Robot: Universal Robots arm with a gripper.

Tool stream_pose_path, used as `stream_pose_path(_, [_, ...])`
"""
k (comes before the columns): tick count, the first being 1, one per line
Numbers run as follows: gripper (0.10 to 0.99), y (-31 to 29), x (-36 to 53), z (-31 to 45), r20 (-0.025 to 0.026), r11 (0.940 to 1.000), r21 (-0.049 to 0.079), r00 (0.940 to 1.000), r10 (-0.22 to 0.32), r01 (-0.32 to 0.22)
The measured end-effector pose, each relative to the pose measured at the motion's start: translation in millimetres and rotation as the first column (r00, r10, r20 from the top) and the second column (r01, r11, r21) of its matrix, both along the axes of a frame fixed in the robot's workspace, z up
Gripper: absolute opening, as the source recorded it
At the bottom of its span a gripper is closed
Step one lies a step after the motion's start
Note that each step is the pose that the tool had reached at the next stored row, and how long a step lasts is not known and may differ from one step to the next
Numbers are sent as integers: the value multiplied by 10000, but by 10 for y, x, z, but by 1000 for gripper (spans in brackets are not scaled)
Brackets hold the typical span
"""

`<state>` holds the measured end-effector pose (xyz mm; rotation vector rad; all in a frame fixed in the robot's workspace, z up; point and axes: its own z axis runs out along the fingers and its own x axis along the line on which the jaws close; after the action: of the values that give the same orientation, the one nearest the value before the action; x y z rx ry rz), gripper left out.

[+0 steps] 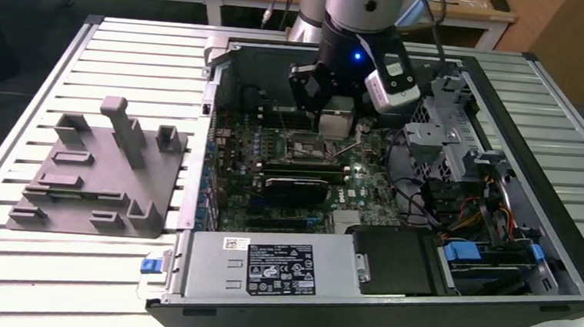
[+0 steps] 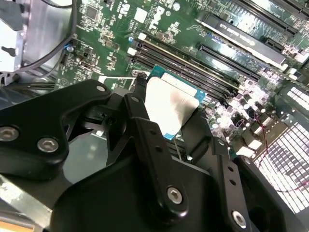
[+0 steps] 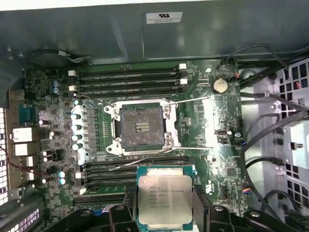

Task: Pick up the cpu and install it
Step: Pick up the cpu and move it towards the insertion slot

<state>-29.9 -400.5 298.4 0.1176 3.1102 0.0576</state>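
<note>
cpu held over the board, beside the socket

cpu sits pinched between the two black fingers, which clamp it by opposite edges, silver top facing the first wrist view. in the second wrist view the fingers are closed onto the chip just enough to grip its width, and its green edge shows beyond the pale metal top. the chip hangs above the motherboard, over a bank of memory slots just beside the socket, not in it. the socket is uncovered, with its dark contact field showing and thin wire levers swung out to the sides.

a second bank of memory slots lies on the socket's far side, and a coin cell sits near it. black cables loop over the metal cage next to the board.

in the exterior view the arm reaches down into the open case, with the cpu close above the socket. a grey fixture stands on the slatted tabletop, well apart on the exterior view's left.
</note>
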Motion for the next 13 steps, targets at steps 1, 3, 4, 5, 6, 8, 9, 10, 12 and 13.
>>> stream_pose_path(1, [541,5,-9,-18,0,10000,-1,10000,0,0])
stream_pose_path(3, [541,18,-30,-55,0,10000,-1,10000,-2,2])
stream_pose_path(4, [541,27,-41,-72,-1,10000,-3,10000,-1,1])
stream_pose_path(5, [541,38,-50,-90,-1,10000,-3,10000,-1,1])
stream_pose_path(6, [541,51,-59,-108,-1,10000,-2,10000,-1,1])
stream_pose_path(8, [541,78,-75,-144,-1,10000,-3,10000,0,0])
stream_pose_path(9, [541,94,-82,-164,0,10000,-2,10000,0,0])
stream_pose_path(10, [541,109,-87,-181,0,10000,-1,10000,0,0])
stream_pose_path(12, [541,143,-93,-212,0,10000,-1,10000,-1,1])
stream_pose_path(13, [541,163,-95,-226,-1,10000,-2,10000,-1,1])
